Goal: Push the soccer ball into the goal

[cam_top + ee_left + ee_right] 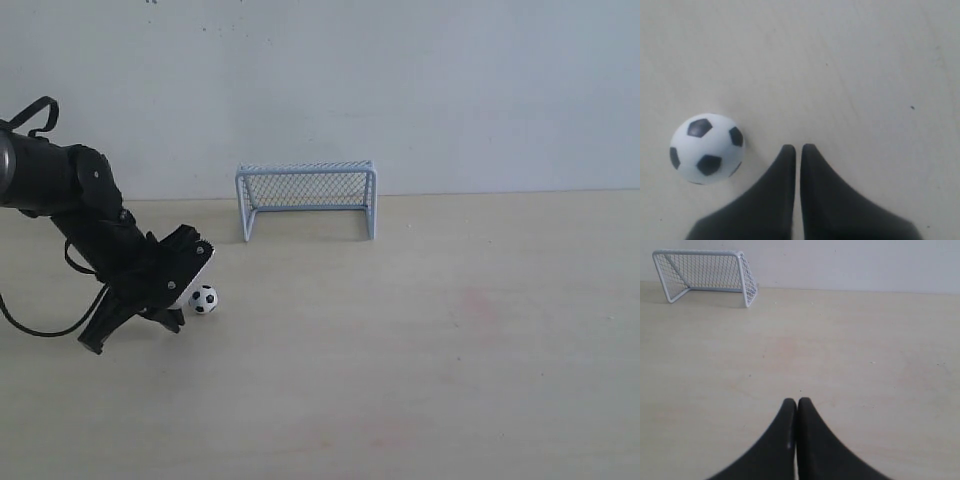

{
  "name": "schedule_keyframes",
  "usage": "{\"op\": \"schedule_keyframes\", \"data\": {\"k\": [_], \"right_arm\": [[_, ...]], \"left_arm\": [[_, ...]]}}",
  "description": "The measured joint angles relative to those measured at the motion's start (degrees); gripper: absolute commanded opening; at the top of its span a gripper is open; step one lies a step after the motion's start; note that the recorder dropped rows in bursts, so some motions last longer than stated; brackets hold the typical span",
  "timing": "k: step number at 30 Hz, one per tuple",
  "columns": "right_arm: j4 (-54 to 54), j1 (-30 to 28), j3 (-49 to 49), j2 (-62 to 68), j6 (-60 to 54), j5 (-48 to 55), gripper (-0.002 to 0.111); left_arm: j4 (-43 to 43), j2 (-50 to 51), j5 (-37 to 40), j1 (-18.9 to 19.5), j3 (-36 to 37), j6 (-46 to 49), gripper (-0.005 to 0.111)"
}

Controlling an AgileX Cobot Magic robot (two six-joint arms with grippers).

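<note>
The soccer ball (203, 299), small and white with black patches, rests on the pale wooden table in front of and to the left of the goal (306, 190). The goal is a light blue-grey frame with mesh netting, standing at the back by the wall. My left gripper (176, 322) is shut with nothing in it, low over the table just left of the ball. In the left wrist view the ball (706, 148) lies close beside the closed gripper (797, 147), apart from it. My right gripper (797, 401) is shut and empty over bare table, with the goal (705, 273) far ahead.
The pale wooden table (450, 350) stretches across the whole scene to a plain white wall (450, 90) behind the goal. The black left arm (80, 200) comes in from the left edge. The right arm does not show in the exterior view.
</note>
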Motion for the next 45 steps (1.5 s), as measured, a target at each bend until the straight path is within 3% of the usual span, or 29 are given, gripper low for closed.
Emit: {"op": "schedule_keyframes", "data": {"k": [6,9,12,14,18,22,30,37,45], "right_arm": [[0.0,0.0,0.0,0.0,0.0,0.0,0.000],[0.0,0.0,0.0,0.0,0.0,0.0,0.000],[0.0,0.0,0.0,0.0,0.0,0.0,0.000],[0.0,0.0,0.0,0.0,0.0,0.0,0.000],[0.0,0.0,0.0,0.0,0.0,0.0,0.000],[0.0,0.0,0.0,0.0,0.0,0.0,0.000],[0.0,0.0,0.0,0.0,0.0,0.0,0.000],[0.0,0.0,0.0,0.0,0.0,0.0,0.000],[0.0,0.0,0.0,0.0,0.0,0.0,0.000]], "left_arm": [[0.4,0.0,-0.8,-0.1,0.0,0.0,0.004],[-3.1,1.2,-5.1,-0.8,-1.2,2.1,0.004],[-5.5,2.8,-20.5,-3.7,-5.4,1.2,0.004],[-6.2,0.2,-31.1,-6.7,-7.6,-5.4,0.004],[-7.4,-10.2,-35.9,-10.4,-10.3,-13.0,0.004],[-8.1,-18.2,-28.5,-8.4,-10.9,-19.1,0.004],[-8.2,-21.5,-7.6,-3.1,-8.6,-31.7,0.004],[-11.0,-28.9,3.8,-2.5,-4.5,-46.9,0.004],[-21.8,-37.9,13.1,-2.5,2.6,-48.8,0.004]]}}
